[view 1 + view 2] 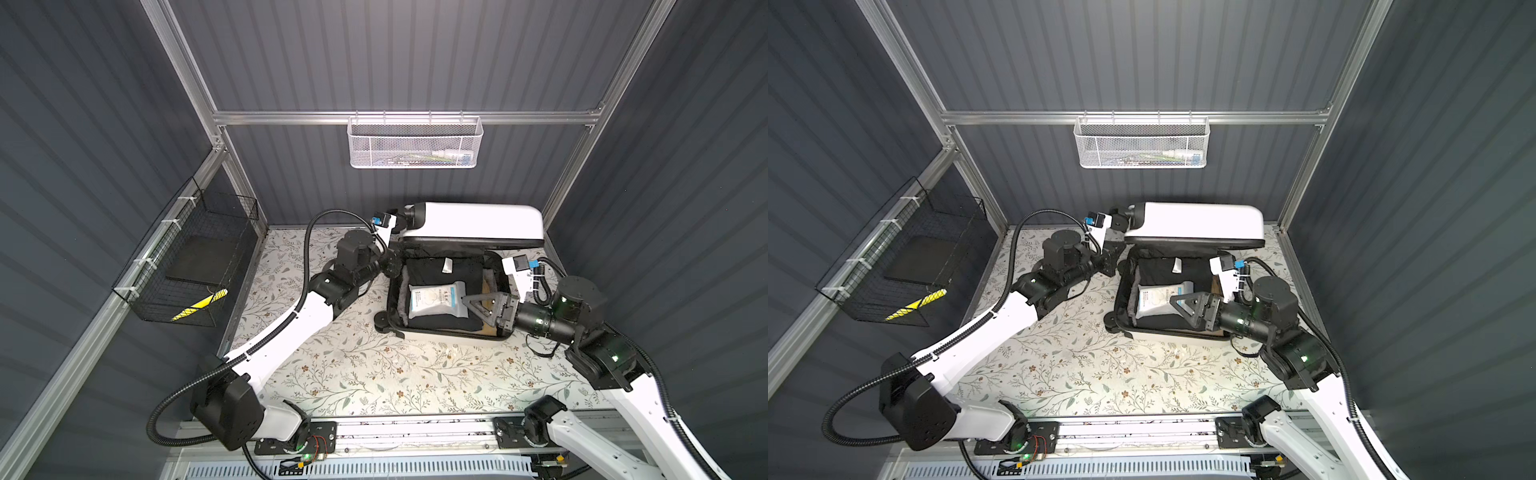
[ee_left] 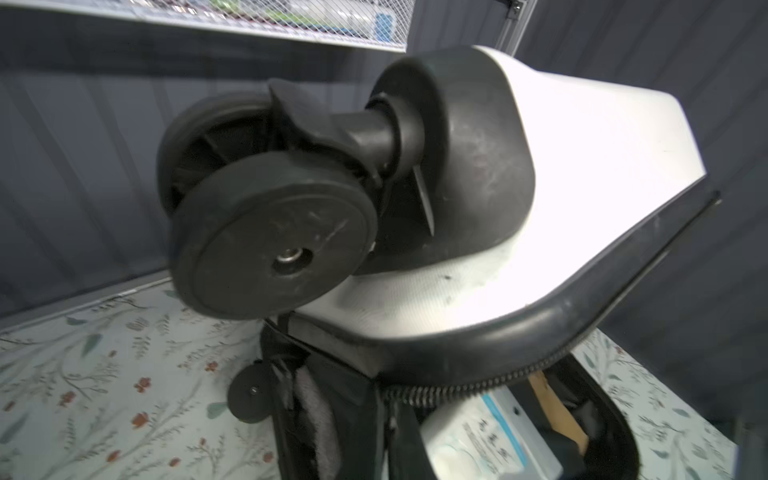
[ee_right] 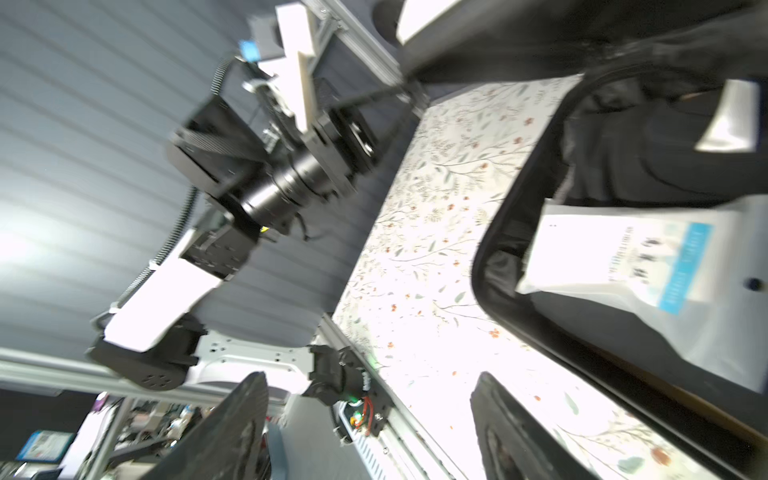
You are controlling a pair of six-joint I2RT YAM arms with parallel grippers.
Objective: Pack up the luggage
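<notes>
The luggage (image 1: 478, 222) sits open at the back right of the floral table (image 1: 374, 374). Its white lid is propped up against the rear wall and its base lies flat. Inside, on black clothes (image 1: 424, 268) with a white tag (image 1: 446, 265), lies a white pouch (image 1: 434, 299). The pouch has a blue strip and dark print too blurred to read. The right gripper (image 1: 471, 305) hangs over the pouch's near end, its fingers spread wide with nothing between them. The left gripper (image 1: 395, 253) is pinched closed at the raised lid's left end, beside its wheel (image 2: 274, 245). It is pinching the lid's edge there.
</notes>
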